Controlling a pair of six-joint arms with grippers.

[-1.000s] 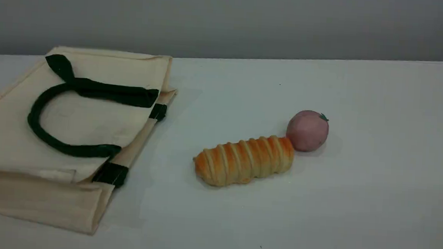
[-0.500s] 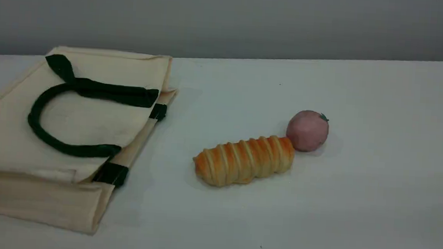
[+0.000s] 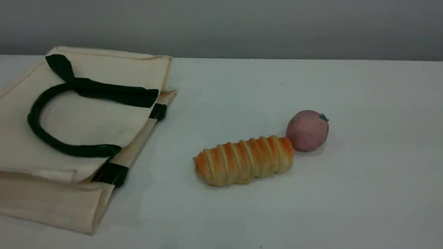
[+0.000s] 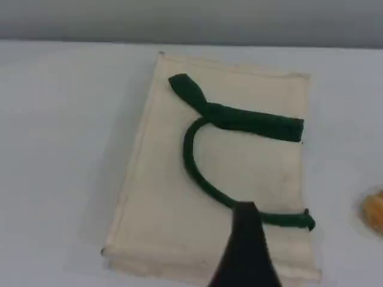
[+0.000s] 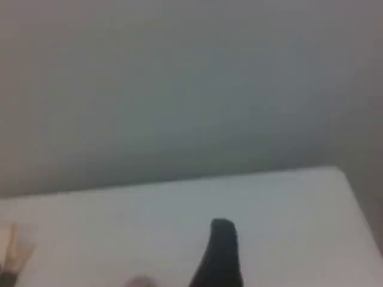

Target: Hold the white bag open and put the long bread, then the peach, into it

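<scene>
The white bag (image 3: 72, 119) lies flat at the table's left, its dark green handle (image 3: 36, 128) looped across its top face. The long bread (image 3: 244, 160) lies near the middle, its right end touching the peach (image 3: 307, 130). Neither arm shows in the scene view. In the left wrist view one dark fingertip (image 4: 246, 239) hangs over the near edge of the bag (image 4: 239, 173), holding nothing. In the right wrist view one dark fingertip (image 5: 221, 254) hovers above bare table, with a pinkish blur at the bottom edge that may be the peach.
The white table (image 3: 375, 188) stretches wide to the right of the food, and a grey wall stands behind its far edge. In the right wrist view the table's far right corner (image 5: 338, 173) shows, along with a cream scrap at the left edge.
</scene>
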